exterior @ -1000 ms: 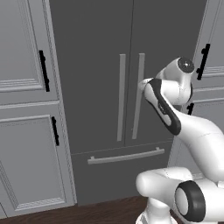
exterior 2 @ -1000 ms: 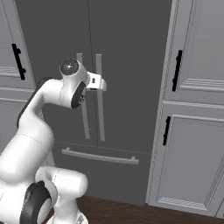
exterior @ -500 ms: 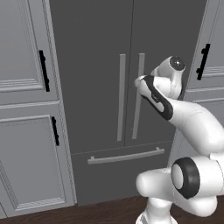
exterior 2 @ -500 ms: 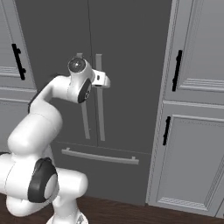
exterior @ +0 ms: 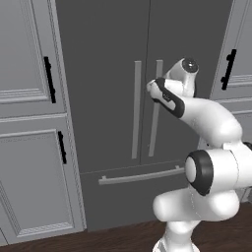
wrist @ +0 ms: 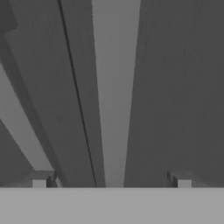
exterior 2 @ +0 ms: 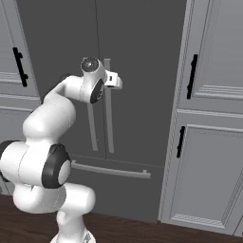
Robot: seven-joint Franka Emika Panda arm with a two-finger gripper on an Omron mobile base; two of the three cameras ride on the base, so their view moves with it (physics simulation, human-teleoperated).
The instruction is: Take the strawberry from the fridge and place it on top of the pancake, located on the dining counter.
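Up close in the hand view: gripper (wrist: 111, 180) wide apart, nothing held, a pale handle (wrist: 114, 87) right between the tips. From the base views: whole fridge (exterior: 108, 59) straight ahead, dark grey, both doors shut, bottom drawer bar (exterior: 140, 175), grey cabinets (exterior 2: 209, 137) beside.

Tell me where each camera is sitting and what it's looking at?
Left base view: behind the arm's left, facing the shut fridge; white arm rises at right.
Right base view: behind its right, same fridge; arm at left.
Hand view: on the hand, close on the right door's handle between two open fingers.
Both base views share fridge, handles, cabinets.
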